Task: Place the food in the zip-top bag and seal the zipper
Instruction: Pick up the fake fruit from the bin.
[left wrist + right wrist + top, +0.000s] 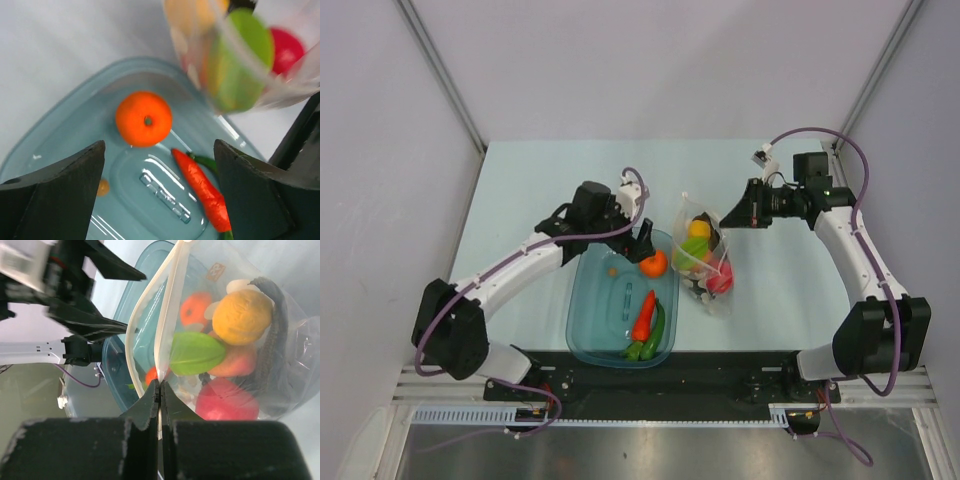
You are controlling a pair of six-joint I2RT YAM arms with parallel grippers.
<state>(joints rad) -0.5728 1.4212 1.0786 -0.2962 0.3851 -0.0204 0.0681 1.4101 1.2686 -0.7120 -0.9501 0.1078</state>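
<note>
Operator: Tub contents?

Manual: Look at the near middle of the table for the teal tub (588, 312). It holds an orange (653, 264) at its far right corner. A red pepper (644, 315) and a green pepper (658, 326) lie side by side toward its near end. A small orange-brown piece (611, 269) is too small for you to identify.

Operator: Bag contents?

Manual: Refer to your right wrist view. The zip-top bag (300, 365) lies just beside the tub's right rim. It holds a yellow-orange round fruit (242, 315), a green starfruit (195, 352), a peach (237, 362), a red round fruit (227, 400) and a small orange-red piece (196, 310). A dark grey fish (275, 330) runs along one wall. The two strips of the zipper (167, 305) stand apart, so the mouth gapes toward the tub.

Operator: Tool states?

Manual: Your left gripper (159, 150) hangs over the tub's far end with its fingers spread wide and nothing between them; the orange lies below the gap. Your right gripper (160, 387) has its fingers pressed together, pinching the zipper strip at the bag's mouth
</note>
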